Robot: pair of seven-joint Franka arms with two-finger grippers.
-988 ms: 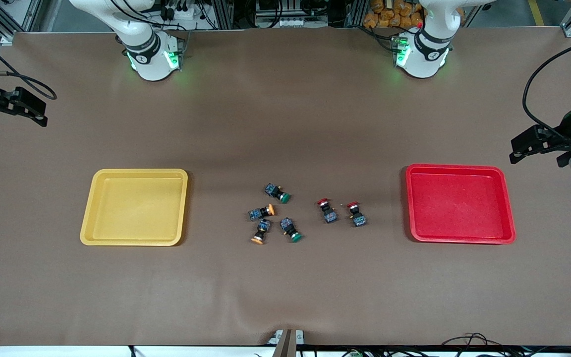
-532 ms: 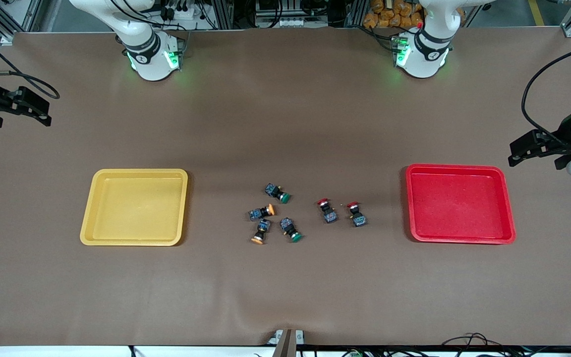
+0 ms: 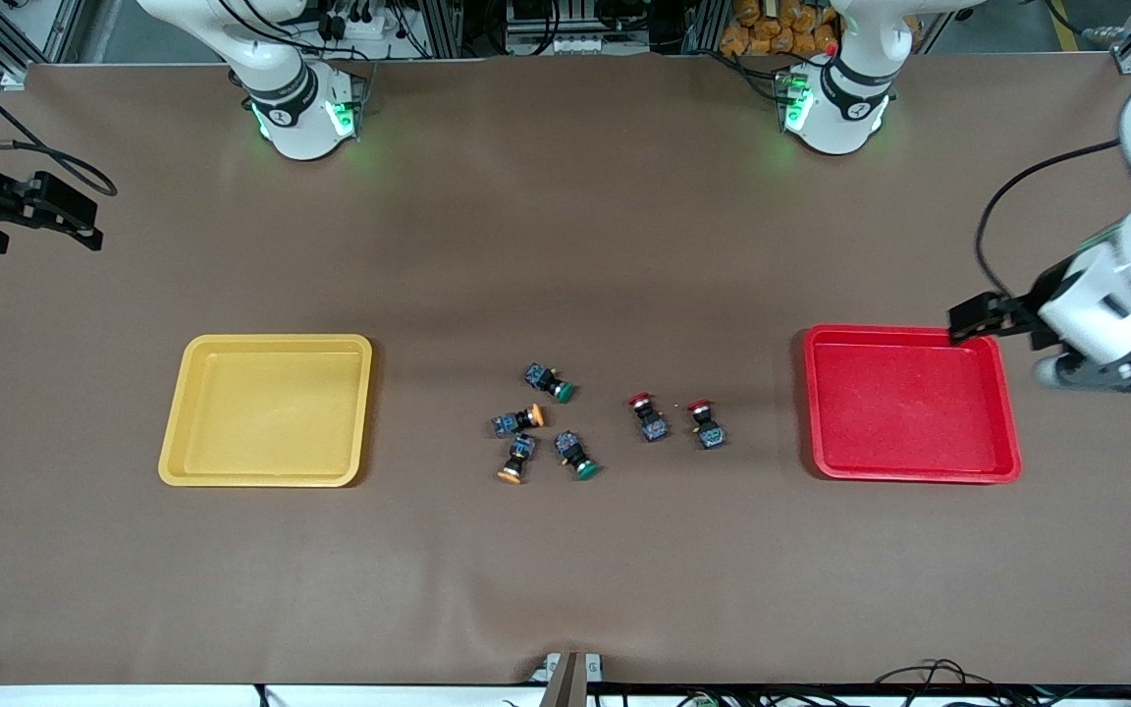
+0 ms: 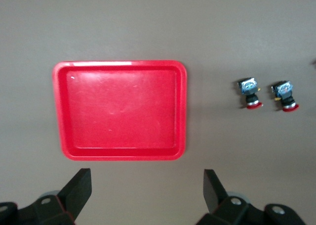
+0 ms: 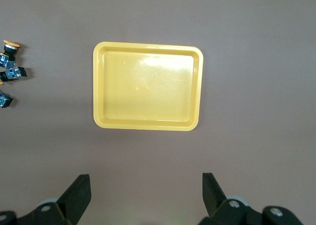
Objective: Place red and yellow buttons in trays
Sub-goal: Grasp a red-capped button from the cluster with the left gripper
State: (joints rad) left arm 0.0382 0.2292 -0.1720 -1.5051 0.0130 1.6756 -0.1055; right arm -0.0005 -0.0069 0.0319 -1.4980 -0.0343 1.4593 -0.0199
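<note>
Two red buttons (image 3: 650, 418) are lying on the table (image 3: 565, 570) side by side, caps pointing toward the robots' bases, bodies toward the front camera, beside the red tray (image 3: 1009, 412). Two yellow buttons (image 3: 517, 440) are sitting among the green buttons (image 3: 565, 422) mid-table, one capped toward the camera, the other pointing toward the left arm's end. The yellow tray (image 3: 173, 432) is lying toward the right arm's end. The left gripper (image 4: 148, 188) is hovering by the red tray's edge, fingers wide, holding nothing. The right gripper (image 5: 146, 190) is hanging over the table's end, fingers wide, empty.

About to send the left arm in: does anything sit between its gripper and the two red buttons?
Only the empty red tray: the open left gripper hangs over its corner, and the red buttons lie past it on bare table.
</note>
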